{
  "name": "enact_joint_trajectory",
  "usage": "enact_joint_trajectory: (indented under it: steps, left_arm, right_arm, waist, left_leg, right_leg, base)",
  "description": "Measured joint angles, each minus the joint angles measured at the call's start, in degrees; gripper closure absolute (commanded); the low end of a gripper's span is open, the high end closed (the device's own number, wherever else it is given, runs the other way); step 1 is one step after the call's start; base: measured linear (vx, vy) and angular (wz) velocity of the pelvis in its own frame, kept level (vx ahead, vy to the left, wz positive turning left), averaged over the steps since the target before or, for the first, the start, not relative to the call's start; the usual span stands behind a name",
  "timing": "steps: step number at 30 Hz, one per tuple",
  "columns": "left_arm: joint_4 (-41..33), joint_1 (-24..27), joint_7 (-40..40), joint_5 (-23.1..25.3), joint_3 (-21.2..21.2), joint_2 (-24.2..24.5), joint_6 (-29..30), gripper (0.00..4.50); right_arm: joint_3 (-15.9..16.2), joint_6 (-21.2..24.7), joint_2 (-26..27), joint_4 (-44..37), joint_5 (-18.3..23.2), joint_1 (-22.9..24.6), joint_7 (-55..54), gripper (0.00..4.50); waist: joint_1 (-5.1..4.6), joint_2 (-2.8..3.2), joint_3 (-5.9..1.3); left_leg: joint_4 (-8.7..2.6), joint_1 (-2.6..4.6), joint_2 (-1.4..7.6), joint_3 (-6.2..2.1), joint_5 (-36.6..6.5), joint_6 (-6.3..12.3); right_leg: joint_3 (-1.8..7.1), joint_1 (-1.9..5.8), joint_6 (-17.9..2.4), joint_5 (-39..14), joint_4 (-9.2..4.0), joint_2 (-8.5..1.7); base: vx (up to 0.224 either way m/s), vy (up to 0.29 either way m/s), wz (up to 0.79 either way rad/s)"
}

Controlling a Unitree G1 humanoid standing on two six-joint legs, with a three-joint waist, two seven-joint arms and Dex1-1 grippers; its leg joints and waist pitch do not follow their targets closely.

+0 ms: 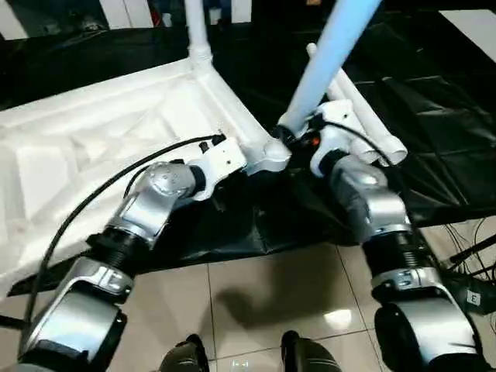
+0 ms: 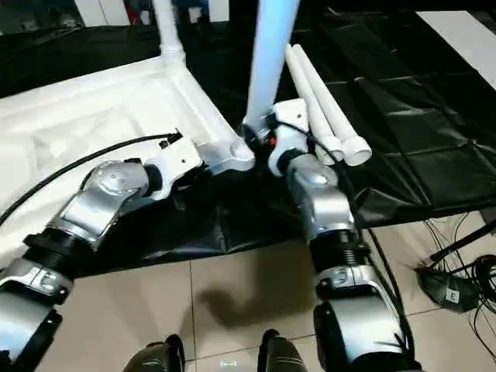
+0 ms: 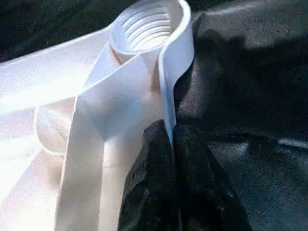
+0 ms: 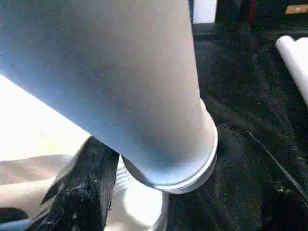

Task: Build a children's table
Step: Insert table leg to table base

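tabletop [image 1: 101, 132]: white, upside down, ribbed underside up, lying on the black sheet [image 1: 434, 116] spread over a work table.
near corner socket [image 3: 149, 21]: round, threaded inside, open at the corner nearest the robot.
left gripper [image 3: 169, 144]: black fingers pinched together on the thin rim of the tabletop just beside that socket.
far corner: one leg [image 1: 198, 31] already standing upright in its socket.
right gripper [image 2: 260, 139]: clamped around the base of a second leg [image 1: 329, 46], one black finger [image 4: 84, 192] against the tube.
second leg: tilted, threaded end hovering just over the near corner socket, not seated.
spare legs [image 2: 325, 101]: two lying side by side on the sheet, right of the tabletop.
writing: none legible on any part.
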Motion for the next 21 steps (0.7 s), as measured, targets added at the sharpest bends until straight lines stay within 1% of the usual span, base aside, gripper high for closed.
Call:
enact_joint_trajectory:
  steps: [3, 4, 5, 7, 8, 9, 10, 11, 14, 15, 16, 18, 20, 21]
  left_arm:
    - [3.3, -1.1, 0.0, 0.9, -0.8, 1.3, -5.2, 4.50]
    - [4.6, -1.6, 0.0, 1.3, -1.0, 1.6, -7.5, 4.50]
    - [5.0, -1.7, 0.0, 1.4, -1.0, 1.8, -8.4, 4.50]
    - [6.8, -2.4, 0.3, 1.8, -1.3, 2.4, -11.0, 4.50]
    - [7.9, -2.9, 0.5, 2.0, -1.5, 2.6, -12.2, 4.18]
    - [9.8, -3.7, 0.5, 2.3, -1.5, 2.6, -13.8, 4.18]
    - [11.0, -4.4, 0.6, 3.0, -1.5, 3.1, -15.3, 3.82]
    - [11.6, -4.8, 0.8, 3.7, -1.5, 3.4, -16.2, 3.82]
    - [13.1, -5.7, 1.2, 4.1, -1.5, 4.3, -19.4, 3.46]
    - [13.6, -6.3, 2.3, 4.4, -1.4, 4.7, -22.5, 3.46]
    - [13.6, -6.8, 2.8, 4.4, -1.2, 5.0, -23.9, 3.36]
    - [14.3, -8.7, 4.1, 4.4, -0.2, 5.5, -28.2, 3.30]
    - [14.6, -9.9, 4.6, 4.3, 0.5, 6.2, -30.9, 3.30]
    - [14.8, -10.1, 5.4, 3.8, 1.6, 6.4, -31.4, 3.28]
  right_arm:
    - [-1.0, 0.6, -0.8, -0.7, 0.9, -0.2, -0.5, 1.80]
    - [-1.5, 1.0, -1.2, -0.7, 1.1, -0.4, -0.8, 1.80]
    - [-2.0, 1.3, -1.5, -0.8, 1.1, -0.5, -0.9, 1.80]
    - [-2.6, 1.8, -1.8, -0.9, 1.3, -0.5, -1.1, 1.80]
    - [-2.7, 2.0, -1.8, -1.1, 1.4, -0.5, -1.2, 1.80]
    - [-2.7, 2.4, -1.8, -1.6, 1.4, -0.5, -1.4, 1.80]
    - [-2.7, 2.7, -1.7, -2.5, 1.5, -0.5, -1.4, 1.80]
    - [-2.7, 2.8, -1.7, -2.9, 1.5, -0.5, -1.4, 1.80]
    - [-2.7, 3.4, -1.7, -3.2, 1.5, -0.4, -1.5, 1.80]
    - [-2.7, 3.6, -1.6, -3.3, 1.6, -0.2, -1.5, 1.80]
    - [-2.7, 3.8, -1.5, -3.4, 1.6, -0.1, -1.6, 1.80]
    - [-2.7, 4.2, -1.2, -3.7, 2.1, 0.3, -2.0, 1.80]
    - [-2.7, 4.6, -0.9, -4.4, 2.7, 0.4, -2.1, 1.80]
    - [-2.7, 4.9, -0.8, -5.2, 2.9, 0.8, -2.2, 1.80]
  waist:
    - [0.14, -0.01, 0.00]
    - [0.15, -0.01, 0.00]
    - [0.15, 0.00, 0.00]
    - [0.15, -0.01, 0.00]
    - [0.16, -0.01, 0.00]
    - [0.21, -0.01, 0.01]
    - [0.18, -0.02, 0.01]
    - [0.17, -0.02, 0.01]
    - [0.25, -0.02, 0.01]
    - [0.38, -0.01, 0.01]
    - [0.48, -0.01, 0.01]
    - [0.83, -0.01, 0.01]
    - [1.00, -0.01, 0.01]
    - [1.09, 0.00, 0.00]
  left_leg:
    - [0.11, -0.15, 0.03, -0.01, 0.0, -0.01]
    - [0.20, -0.37, 0.03, -0.02, 0.0, -0.05]
    - [0.22, -0.49, 0.03, -0.02, 0.1, -0.22]
    - [0.25, -0.53, 0.02, -0.02, 0.2, -0.22]
    - [0.28, -0.57, 0.02, -0.02, 0.2, -0.21]
    - [0.33, -0.63, 0.02, -0.03, 0.2, -0.21]
    - [0.45, -0.70, 0.14, -0.05, 0.2, -0.21]
    - [0.52, -0.70, 0.25, -0.07, 0.2, -0.22]
    - [0.51, -0.71, 0.59, -0.05, 0.2, -0.22]
    - [0.52, -0.72, 0.67, -0.02, 0.2, -0.22]
    - [0.52, -0.70, 0.71, 0.01, 0.2, -0.23]
    - [0.53, -0.65, 0.74, 0.03, 0.2, -0.25]
    - [0.59, -0.59, 0.73, 0.04, 0.2, -0.26]
    - [0.64, -0.57, 0.73, 0.06, 0.2, -0.27]
  right_leg:
    - [-0.01, -0.13, 0.0, 0.0, 0.10, 0.01]
    - [0.01, -0.31, 0.0, 0.0, 0.15, 0.02]
    - [0.02, -0.44, 0.0, 0.0, 0.19, 0.02]
    - [0.01, -0.46, 0.0, 0.1, 0.20, 0.05]
    - [0.00, -0.49, 0.0, 0.1, 0.19, 0.10]
    - [-0.01, -0.52, 0.0, 0.1, 0.20, 0.18]
    - [0.01, -0.55, 0.0, 0.1, 0.19, 0.33]
    - [0.01, -0.55, 0.0, 0.1, 0.21, 0.40]
    - [-0.07, -0.57, 0.0, 0.1, 0.23, 0.55]
    - [-0.10, -0.58, 0.0, 0.1, 0.23, 0.62]
    - [-0.11, -0.58, 0.0, 0.1, 0.25, 0.64]
    - [-0.10, -0.58, 0.0, 0.1, 0.30, 0.66]
    - [-0.04, -0.58, 0.0, 0.1, 0.44, 0.65]
    - [-0.03, -0.58, 0.0, 0.1, 0.50, 0.65]
  base:
    - [0.000, 0.000, 0.00]
    - [0.000, 0.000, 0.00]
    - [0.000, 0.000, 0.00]
    - [0.000, 0.000, 0.00]
    - [0.000, 0.000, 0.00]
    - [0.000, 0.000, 0.00]
    - [0.000, 0.000, 0.00]
    - [0.000, 0.000, 0.00]
    - [0.000, 0.000, 0.00]
    - [0.000, 0.000, 0.00]
    - [0.000, 0.000, 0.00]
    - [0.000, 0.000, 0.00]
    - [0.000, 0.000, 0.00]
    - [0.000, 0.000, 0.00]
